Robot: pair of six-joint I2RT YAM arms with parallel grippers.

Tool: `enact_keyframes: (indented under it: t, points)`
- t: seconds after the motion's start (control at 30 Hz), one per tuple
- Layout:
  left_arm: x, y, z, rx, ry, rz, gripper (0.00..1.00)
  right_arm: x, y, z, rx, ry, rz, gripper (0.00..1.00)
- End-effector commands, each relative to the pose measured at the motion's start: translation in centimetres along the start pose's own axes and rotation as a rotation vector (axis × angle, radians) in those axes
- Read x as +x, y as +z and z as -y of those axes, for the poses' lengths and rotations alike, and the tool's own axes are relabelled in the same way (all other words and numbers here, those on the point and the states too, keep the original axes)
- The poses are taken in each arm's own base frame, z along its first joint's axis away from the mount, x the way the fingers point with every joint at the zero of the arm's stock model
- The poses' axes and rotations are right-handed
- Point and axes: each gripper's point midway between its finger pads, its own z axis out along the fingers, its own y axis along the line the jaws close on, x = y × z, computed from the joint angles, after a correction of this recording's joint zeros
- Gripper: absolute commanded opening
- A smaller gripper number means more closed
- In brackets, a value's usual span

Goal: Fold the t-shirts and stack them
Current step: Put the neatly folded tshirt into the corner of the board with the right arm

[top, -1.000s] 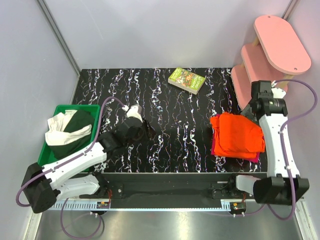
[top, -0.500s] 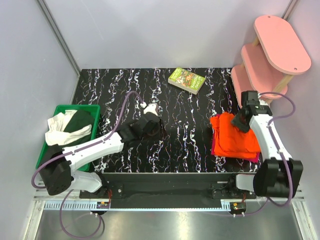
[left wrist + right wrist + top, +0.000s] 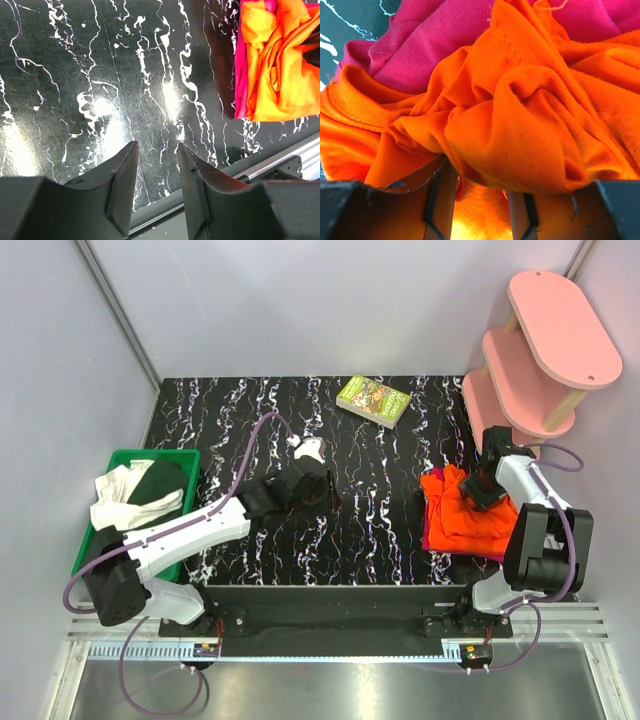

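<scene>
Where right hand (image 3: 480,200) reaches in, orange t-shirt (image 3: 520,115) bunched — magenta t-shirt (image 3: 435,45) beneath

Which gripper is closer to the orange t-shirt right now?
Right. The right gripper sits on the orange t-shirt, bunched cloth between its fingers. The left gripper hangs open over the table near its middle, well apart from the shirt.

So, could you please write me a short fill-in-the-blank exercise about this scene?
1. The right pincer reaches into the orange t-shirt, which lies on a ___ one.
2. The left pincer is open and holds ___.
3. On the table, the book lies near the ___ edge.
Missing words: magenta; nothing; far.
</scene>
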Motion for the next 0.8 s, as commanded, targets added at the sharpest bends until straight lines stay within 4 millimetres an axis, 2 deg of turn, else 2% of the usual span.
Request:
enact_keyframes:
  t: [0.0,0.07,0.17,0.2,0.27,0.3,0.43,0.47,0.63,0.77]
  points:
    - [-0.9,-0.3,1.0,0.002,0.006,0.027,0.42,3.0,1.3,2.2,0.049,-0.018,-0.088,0.47]
    - [-0.7,-0.2,0.9,-0.002,0.006,0.024,0.42,2.0,0.4,1.3,-0.01,-0.059,-0.049,0.47]
    - [-0.5,-0.1,1.0,-0.002,0.003,0.022,0.42,0.1,-3.0,-1.0,-0.175,-0.066,0.05,0.46]
    - [-0.5,-0.1,1.2,-0.001,0.001,0.024,0.42,-0.9,-4.9,-1.9,-0.25,-0.054,0.107,0.46]
    - [-0.4,-0.2,1.3,0.002,0.003,0.023,0.42,-1.8,-7.0,-2.8,-0.324,-0.035,0.165,0.47]
    - [-0.2,-0.2,1.5,0.004,0.007,0.02,0.42,-2.6,-8.9,-3.2,-0.38,-0.021,0.219,0.47]
    - [0.0,-0.3,1.8,0.008,0.014,0.019,0.42,-5.2,-12.9,-3.1,-0.4,-0.004,0.34,0.49]
    - [0.0,-0.2,1.9,0.009,0.013,0.018,0.42,-5.3,-13.0,-2.7,-0.376,0.001,0.339,0.48]
    - [0.0,-0.4,2.8,0.031,0.02,0.018,0.42,-3.8,-10.5,0.3,-0.198,0.011,0.27,0.46]
    - [-0.2,-0.9,2.9,0.045,0.028,0.029,0.42,-2.8,-8.7,1.7,-0.123,0.033,0.223,0.45]
